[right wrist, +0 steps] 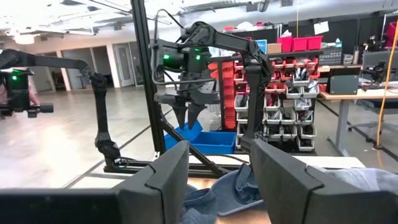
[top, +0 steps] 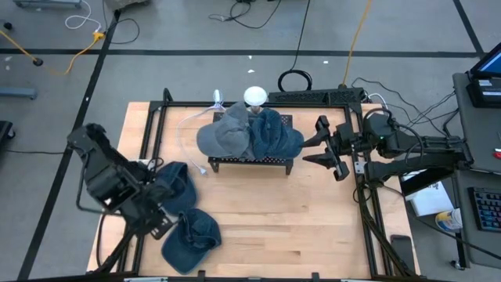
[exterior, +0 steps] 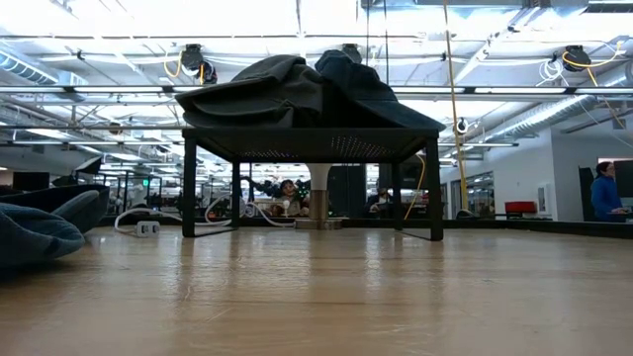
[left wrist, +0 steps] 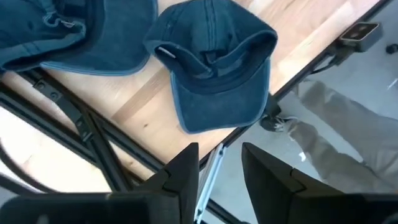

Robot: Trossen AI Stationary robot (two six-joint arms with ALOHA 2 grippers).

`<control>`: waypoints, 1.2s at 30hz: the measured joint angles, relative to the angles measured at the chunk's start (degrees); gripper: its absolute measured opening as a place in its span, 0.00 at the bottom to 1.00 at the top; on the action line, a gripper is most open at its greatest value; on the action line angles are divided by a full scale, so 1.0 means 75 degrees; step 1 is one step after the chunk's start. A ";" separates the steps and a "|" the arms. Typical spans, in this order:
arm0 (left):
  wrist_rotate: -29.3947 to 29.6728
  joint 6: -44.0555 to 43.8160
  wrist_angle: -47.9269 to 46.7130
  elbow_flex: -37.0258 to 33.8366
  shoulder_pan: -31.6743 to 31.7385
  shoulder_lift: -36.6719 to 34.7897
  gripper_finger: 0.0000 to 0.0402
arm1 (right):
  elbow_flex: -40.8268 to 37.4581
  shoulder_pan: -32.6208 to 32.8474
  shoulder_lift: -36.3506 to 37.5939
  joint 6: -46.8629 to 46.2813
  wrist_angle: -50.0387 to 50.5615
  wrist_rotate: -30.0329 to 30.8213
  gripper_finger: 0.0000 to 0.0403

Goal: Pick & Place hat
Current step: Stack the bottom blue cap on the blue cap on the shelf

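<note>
Left arm: positioned at the near-left corner of the light wooden table [top: 258, 211]. The left gripper [left wrist: 221, 163] hangs above the table's front edge with its fingers parted by a narrow gap and nothing between them.

Two loose hats lie flat on the wood at that corner. One faded blue denim cap [top: 174, 186] sits just beside the left gripper, partly under the arm in the high view. A second blue denim cap [top: 192, 233] lies nearer the front edge, crown opening upward and brim toward the table edge; in the left wrist view [left wrist: 214, 68] it lies just ahead of the fingers, apart from them.

Centre: a black mesh-topped metal stand [top: 250, 162] on four legs stands toward the back of the table. Two hats rest on it, touching each other: a grey cap [top: 223, 133] on its left part and a dark blue cap [top: 275, 133] on its right.

Right arm: held beside the stand's right end. The right gripper [top: 325, 149] points at the stand, fingers clearly apart, holding nothing.
</note>
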State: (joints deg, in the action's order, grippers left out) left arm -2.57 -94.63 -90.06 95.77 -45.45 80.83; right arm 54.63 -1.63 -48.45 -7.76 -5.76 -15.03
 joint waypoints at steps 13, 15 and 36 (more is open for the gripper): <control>0.0362 -0.0351 0.0012 -0.0009 -0.0556 0.0971 0.62 | 0.0000 -0.0003 0.0000 -0.0304 0.0000 -0.0003 0.42; 0.0357 -0.0436 0.0017 -0.0049 -0.0556 0.1091 0.65 | 0.0000 0.0000 -0.0010 -0.0304 0.0000 -0.0003 0.42; -0.0717 -0.1002 0.3282 -0.3916 -0.0725 0.1175 0.68 | 0.0003 0.0434 -0.0283 -0.0280 0.0006 -0.0009 0.42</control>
State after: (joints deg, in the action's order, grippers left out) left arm -7.95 -102.14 -65.44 66.40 -50.89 89.65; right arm 54.65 1.63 -50.57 -9.87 -5.72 -15.10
